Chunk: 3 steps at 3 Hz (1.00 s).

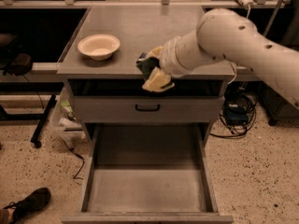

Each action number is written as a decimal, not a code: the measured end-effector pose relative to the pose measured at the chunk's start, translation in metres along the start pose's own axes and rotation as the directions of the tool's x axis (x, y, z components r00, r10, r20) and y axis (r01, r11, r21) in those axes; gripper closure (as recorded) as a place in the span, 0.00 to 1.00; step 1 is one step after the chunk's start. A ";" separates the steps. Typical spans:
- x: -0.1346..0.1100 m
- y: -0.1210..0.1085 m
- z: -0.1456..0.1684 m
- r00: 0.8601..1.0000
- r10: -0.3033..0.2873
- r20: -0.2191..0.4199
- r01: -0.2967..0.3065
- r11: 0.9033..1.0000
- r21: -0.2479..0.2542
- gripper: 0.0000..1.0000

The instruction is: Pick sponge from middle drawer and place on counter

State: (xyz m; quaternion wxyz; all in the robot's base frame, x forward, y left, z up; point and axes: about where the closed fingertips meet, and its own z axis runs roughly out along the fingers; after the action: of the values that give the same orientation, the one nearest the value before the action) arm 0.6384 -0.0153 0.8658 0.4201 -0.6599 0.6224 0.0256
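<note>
My gripper [153, 73] is shut on the sponge [147, 65], whose dark green face shows between the pale fingers [159, 81]. It holds the sponge just above the front edge of the grey counter [140, 27], right of centre. The middle drawer [147, 190] is pulled out below, and its flat grey floor holds nothing. My white arm reaches in from the right across the counter.
A cream bowl [98, 45] sits on the counter's left side. The grey drawer front with a black handle [147, 108] is closed above the open drawer. A shoe [30, 202] lies on the floor at the lower left, and cables [233, 118] at the right.
</note>
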 end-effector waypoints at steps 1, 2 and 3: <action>-0.033 -0.059 -0.006 0.999 -0.045 -0.010 0.045 0.997 0.065 1.00; -0.038 -0.109 -0.002 1.000 0.013 -0.007 -0.013 0.996 0.088 1.00; -0.014 -0.159 0.005 0.985 0.173 0.014 -0.173 0.976 0.135 1.00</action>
State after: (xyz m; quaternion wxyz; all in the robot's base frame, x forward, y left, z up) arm 0.7714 -0.0213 0.9536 0.4609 -0.5731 0.6773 0.0206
